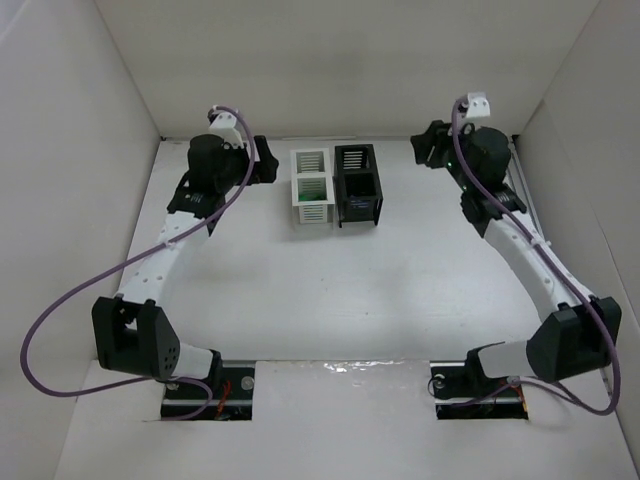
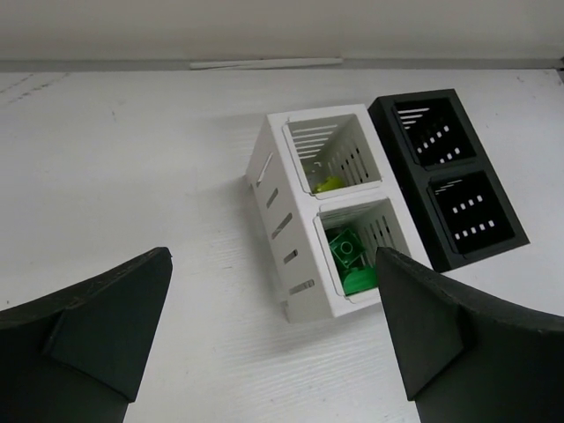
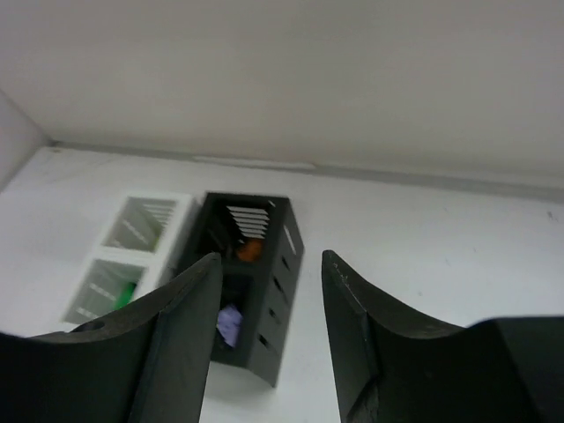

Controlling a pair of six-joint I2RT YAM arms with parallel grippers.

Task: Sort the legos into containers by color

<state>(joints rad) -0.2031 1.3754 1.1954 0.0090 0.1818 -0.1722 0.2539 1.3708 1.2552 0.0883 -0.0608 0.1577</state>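
The containers stand at the back middle of the table, a white pair [image 1: 310, 187] joined to a black pair [image 1: 358, 185]. In the left wrist view the white bins [image 2: 291, 229] hold a yellow-green lego [image 2: 326, 183] in the far cell and green legos [image 2: 348, 251] in the near cell. The black bins [image 2: 449, 176] look dark inside there. The right wrist view shows an orange lego [image 3: 249, 249] and a purple lego [image 3: 230, 324] in the black bins [image 3: 286, 256]. My left gripper [image 2: 273, 264] [image 1: 268, 165] is wide open just left of the bins. My right gripper [image 3: 270, 260] [image 1: 428, 150] hangs open to their right, holding nothing.
White walls [image 1: 60, 200] close in the table on the left, back and right. Purple cables [image 1: 60, 300] loop off both arms. The arm bases [image 1: 210, 385] sit at the near edge. A thin white strip [image 2: 264, 63] lies at the foot of the back wall.
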